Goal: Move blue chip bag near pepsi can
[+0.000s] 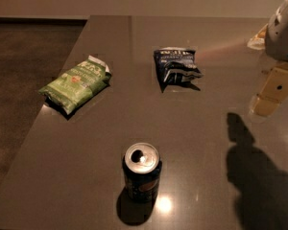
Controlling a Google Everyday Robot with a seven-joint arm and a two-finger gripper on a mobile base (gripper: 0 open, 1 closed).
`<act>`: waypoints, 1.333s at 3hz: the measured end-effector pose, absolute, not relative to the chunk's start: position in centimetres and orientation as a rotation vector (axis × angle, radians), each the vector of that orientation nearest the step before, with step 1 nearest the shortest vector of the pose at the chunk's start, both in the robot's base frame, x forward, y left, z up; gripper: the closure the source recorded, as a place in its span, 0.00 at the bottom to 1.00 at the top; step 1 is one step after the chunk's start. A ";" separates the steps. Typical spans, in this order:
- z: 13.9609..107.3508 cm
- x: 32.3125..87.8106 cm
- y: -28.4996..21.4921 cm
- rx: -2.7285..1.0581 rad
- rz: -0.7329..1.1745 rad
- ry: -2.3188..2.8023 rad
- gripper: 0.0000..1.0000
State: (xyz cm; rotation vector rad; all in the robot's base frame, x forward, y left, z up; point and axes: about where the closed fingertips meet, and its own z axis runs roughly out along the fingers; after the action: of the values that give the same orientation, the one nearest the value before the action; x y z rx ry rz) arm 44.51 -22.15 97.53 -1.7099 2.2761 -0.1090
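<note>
Blue chip bag [176,66] is what needs shifting here, and right now it's nowhere close to where it should end up.

Biggest thing first: a dark table [110,128] carries everything. I'll place it all off the pepsi can [141,174], which stands upright near the front edge.

The robot's arm comes in far off to the right of the can and farther back. Its gripper [271,94] hangs in the air over the table, throwing a big shadow [254,176] onto the surface right of the can. It's got nothing in it and touches nothing. It's wide open.

A light green chip bag [76,84] lies flat behind the can and off to its left, well apart from it. Not our target.

The blue bag lies behind the can and a little to its right, also well apart, all crumpled, one end puffed up.

The bit that matters: the bag sits between the gripper's side of the table and the can's line, so the gripper has to travel sideways toward the can's side and a touch farther back to get over it. The bag's long axis looks to run roughly front-to-back, pointing loosely at the can. My guess is a grab across its narrow width, then a drag or carry straight forward.
</note>
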 end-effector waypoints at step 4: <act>90.0 58.8 -23.4 -1.233 -0.006 2.503 0.00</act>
State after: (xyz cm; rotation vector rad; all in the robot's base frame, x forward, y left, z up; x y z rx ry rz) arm 58.81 -23.38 90.01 -1.2334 2.5027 -0.0064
